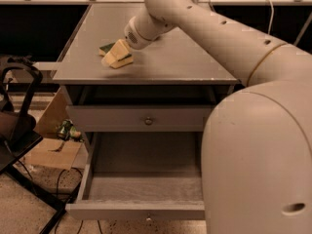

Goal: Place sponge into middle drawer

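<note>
The scene is lit dimly and warmly from above, the grey tabletop [185, 57] being evenly and softly brightened. A short shadow is cast beneath the pincer [116, 60], which is set low over the sponge [106, 47] at the tabletop's left. Deep shade is gathered under the tabletop and along the back of the open drawer [146, 186].

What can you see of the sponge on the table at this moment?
The sponge is small, and parts of its dark green top show. It lies on the grey tabletop, towards the left side. The gripper is down right over it and covers most of it, but its pale body can be seen. It is not gripped.
</note>
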Tool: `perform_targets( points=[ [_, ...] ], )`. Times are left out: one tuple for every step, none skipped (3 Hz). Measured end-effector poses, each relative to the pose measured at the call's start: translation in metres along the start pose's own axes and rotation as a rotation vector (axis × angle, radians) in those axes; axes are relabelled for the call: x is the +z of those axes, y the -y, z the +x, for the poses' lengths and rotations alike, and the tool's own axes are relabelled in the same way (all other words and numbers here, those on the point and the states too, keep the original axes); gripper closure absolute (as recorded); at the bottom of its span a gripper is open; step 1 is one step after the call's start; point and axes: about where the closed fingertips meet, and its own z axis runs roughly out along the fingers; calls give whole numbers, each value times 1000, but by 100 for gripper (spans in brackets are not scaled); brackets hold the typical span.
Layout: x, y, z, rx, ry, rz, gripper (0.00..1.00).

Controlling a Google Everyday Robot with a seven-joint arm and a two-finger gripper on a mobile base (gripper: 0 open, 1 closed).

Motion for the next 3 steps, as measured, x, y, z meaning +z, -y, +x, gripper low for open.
perform_targets(
  points=[
    [22,-5,0,15,-67,19,18],
    [25,-6,0,16,-73,20,41],
    [25,-6,0,16,-74,20,65]
  ],
)
